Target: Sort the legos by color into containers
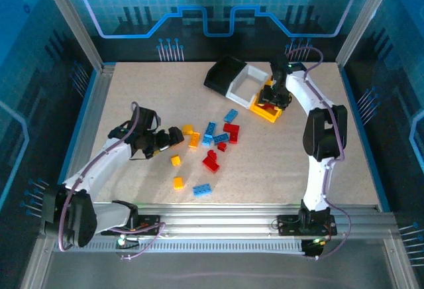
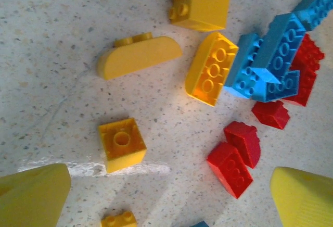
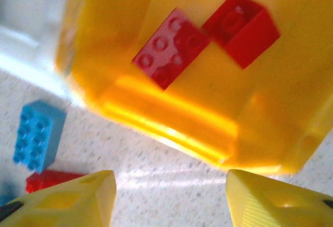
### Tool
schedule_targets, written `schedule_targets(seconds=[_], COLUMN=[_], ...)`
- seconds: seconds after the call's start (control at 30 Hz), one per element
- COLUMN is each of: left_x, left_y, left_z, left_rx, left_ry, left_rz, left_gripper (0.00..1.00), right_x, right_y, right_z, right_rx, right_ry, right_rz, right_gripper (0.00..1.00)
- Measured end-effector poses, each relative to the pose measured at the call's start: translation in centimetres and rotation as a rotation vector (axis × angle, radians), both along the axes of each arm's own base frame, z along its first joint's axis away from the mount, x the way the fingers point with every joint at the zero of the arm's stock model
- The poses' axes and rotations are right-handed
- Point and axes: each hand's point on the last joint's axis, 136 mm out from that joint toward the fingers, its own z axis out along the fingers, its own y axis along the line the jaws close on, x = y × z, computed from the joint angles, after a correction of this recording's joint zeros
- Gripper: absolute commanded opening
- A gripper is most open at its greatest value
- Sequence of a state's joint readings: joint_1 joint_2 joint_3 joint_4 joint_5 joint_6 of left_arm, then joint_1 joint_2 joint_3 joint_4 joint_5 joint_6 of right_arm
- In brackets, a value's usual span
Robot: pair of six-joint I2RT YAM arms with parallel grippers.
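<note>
Loose legos [image 1: 217,134] in red, blue and yellow lie mid-table. The black [image 1: 222,77], white [image 1: 236,92] and yellow [image 1: 264,112] containers stand in a row at the back. My left gripper [image 1: 173,136] [image 2: 171,198] hovers open over the pile's left side, above a yellow square brick [image 2: 121,143] and two red bricks [image 2: 235,155]. My right gripper [image 1: 273,98] [image 3: 171,201] is open and empty at the yellow container [image 3: 171,117]. Two red bricks [image 3: 170,47] [image 3: 242,26] lie in that container.
Near the front lie two yellow bricks [image 1: 177,172] and a blue brick [image 1: 202,189]. A blue brick [image 3: 37,133] and a red one [image 3: 49,180] sit on the table beside the yellow container. Metal rails frame the table.
</note>
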State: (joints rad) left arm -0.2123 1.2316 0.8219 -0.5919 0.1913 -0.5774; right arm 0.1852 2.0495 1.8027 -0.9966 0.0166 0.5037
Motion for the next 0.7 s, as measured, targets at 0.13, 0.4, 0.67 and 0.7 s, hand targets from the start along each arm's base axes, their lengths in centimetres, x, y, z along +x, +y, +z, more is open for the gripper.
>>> schedule_targets(seconds=[0.13,0.4,0.67,0.7], left_x=[0.5,1.4,3.3,3.5], left_y=[0.2,0.4,0.6,0.6], left_z=[-0.5,-1.9,-3.4,-3.7], left_rx=[0.051,0.170,0.278,0.286], left_ry=[0.040,0.073,0.082,0.086], left_rz=[-0.035,-0.174,-0.326,-0.344], left_gripper=[0.96,0.86,0.75,0.74], right_x=[-2.9,-7.8,-8.8,-8.8], right_y=[4.5,12.5,13.3,13.3], right_z=[1.3,1.7,2.7,2.9], right_rx=[0.033,0.124,0.160,0.161], right_ry=[-0.018,0.002,-0.004,-0.008], right_rz=[0.117,0.324,0.348,0.349], right_gripper=[0.60,0.61,0.61,0.61])
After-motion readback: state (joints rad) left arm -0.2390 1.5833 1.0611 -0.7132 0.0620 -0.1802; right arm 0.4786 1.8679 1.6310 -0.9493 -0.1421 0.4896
